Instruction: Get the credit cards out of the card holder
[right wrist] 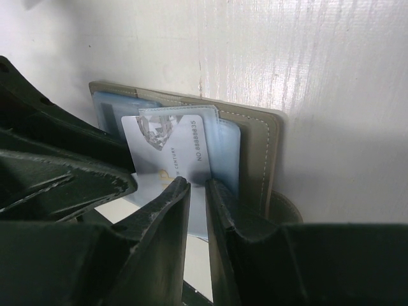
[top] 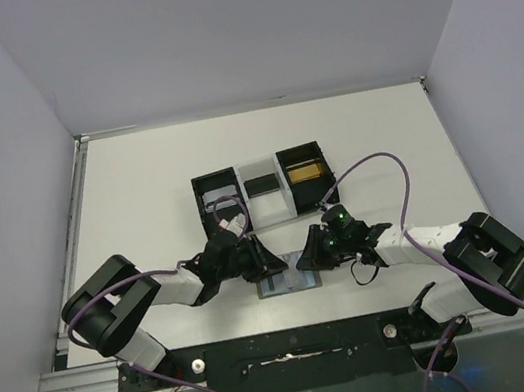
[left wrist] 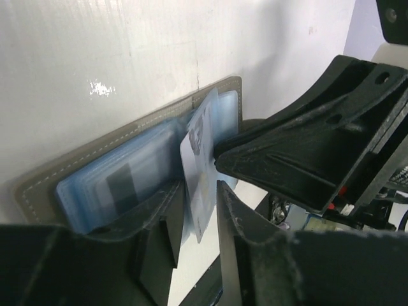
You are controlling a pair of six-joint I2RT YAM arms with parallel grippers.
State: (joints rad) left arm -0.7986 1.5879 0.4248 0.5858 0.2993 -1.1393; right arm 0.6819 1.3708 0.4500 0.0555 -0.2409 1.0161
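The card holder [top: 288, 283] lies open on the white table between my two grippers, a grey cover [left wrist: 76, 169] with blue-grey pockets inside. One pale credit card [left wrist: 199, 159] with a printed diamond [right wrist: 167, 143] sticks up out of a pocket. My left gripper [left wrist: 197, 191] straddles that card with its jaws apart, and bare table shows between them. My right gripper [right wrist: 197, 185] rests its tips against the card and the right panel [right wrist: 255, 146]. Only a narrow slit separates its jaws, and nothing sits in it. In the top view the left gripper [top: 272, 263] and right gripper [top: 304, 260] nearly meet.
A black-and-white three-compartment tray [top: 268, 217] stands just behind the holder, with cards lying in its compartments, a gold one [top: 305, 172] on the right. The holder's snap tab [right wrist: 287, 210] pokes out behind my right finger. Grey walls close in the table on three sides.
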